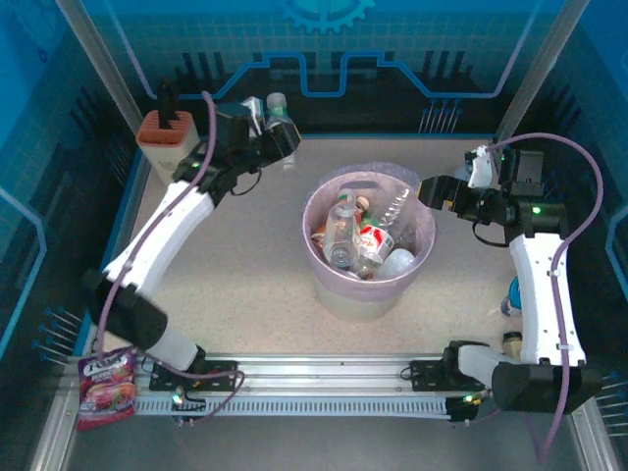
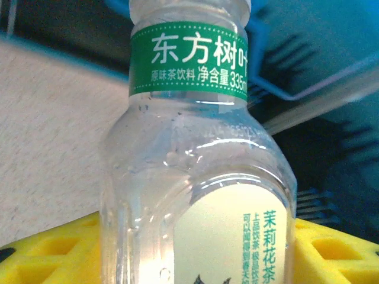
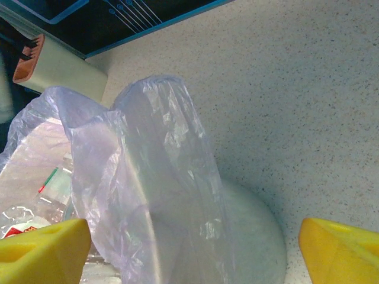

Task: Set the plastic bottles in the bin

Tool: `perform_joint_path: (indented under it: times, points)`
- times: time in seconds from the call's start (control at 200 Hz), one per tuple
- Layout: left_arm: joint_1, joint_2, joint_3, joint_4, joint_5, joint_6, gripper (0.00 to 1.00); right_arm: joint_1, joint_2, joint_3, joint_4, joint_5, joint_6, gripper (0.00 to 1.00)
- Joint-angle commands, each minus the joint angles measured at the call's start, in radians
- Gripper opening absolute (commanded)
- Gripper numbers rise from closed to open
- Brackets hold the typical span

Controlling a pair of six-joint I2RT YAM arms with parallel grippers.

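A clear plastic bottle point(image 2: 177, 171) with a green neck band and a pale label is between the yellow fingers point(image 2: 53, 248) of my left gripper point(image 1: 280, 137), which is shut on its body. In the top view this bottle point(image 1: 278, 110) is held up near the back, just left of the bin, with a second bottle point(image 1: 253, 110) close beside it. The bin point(image 1: 324, 196), lined with a pink bag, stands mid-table and holds several bottles point(image 1: 358, 235). My right gripper point(image 1: 429, 188) hovers open at the bin's right rim. Its yellow fingertips point(image 3: 343, 248) straddle the bag's edge point(image 3: 154, 154) without touching it.
A beige-and-orange knife block point(image 1: 165, 132) stands at the far left corner, close to the left arm. A red snack bag point(image 1: 106, 386) lies at the near left by the rail. A small blue-topped item point(image 1: 510, 294) and a small cup point(image 1: 510, 340) sit behind the right arm.
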Motion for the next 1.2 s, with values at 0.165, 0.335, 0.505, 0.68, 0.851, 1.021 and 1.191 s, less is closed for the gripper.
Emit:
perform_joint_path:
  times: [0.165, 0.335, 0.505, 0.68, 0.851, 1.021, 1.191]
  points:
    - [-0.228, -0.07, 0.201, -0.297, 0.133, 0.288, 0.37, 0.007, 0.014, -0.024, 0.057, -0.032, 0.03, 0.92]
    - [-0.351, 0.041, 0.369, -0.543, 0.055, 0.361, 0.35, 0.012, 0.011, -0.034, 0.064, -0.034, 0.035, 0.92]
    - [-0.377, 0.065, 0.354, -0.594, 0.055, 0.36, 0.35, 0.012, 0.007, -0.033, 0.05, -0.02, 0.022, 0.92]
    - [-0.381, 0.091, 0.352, -0.665, 0.031, 0.4, 0.37, 0.013, 0.013, -0.031, 0.055, -0.021, 0.025, 0.92]
    - [-0.39, 0.172, 0.405, -0.735, 0.061, 0.427, 0.35, 0.015, 0.016, -0.032, 0.061, -0.028, 0.032, 0.92]
    - [-0.419, 0.25, 0.456, -0.774, 0.093, 0.487, 0.35, 0.015, 0.017, -0.025, 0.055, -0.022, 0.027, 0.92]
    - [-0.435, 0.327, 0.514, -0.818, 0.089, 0.552, 0.35, 0.014, 0.023, -0.025, 0.059, -0.026, 0.029, 0.92]
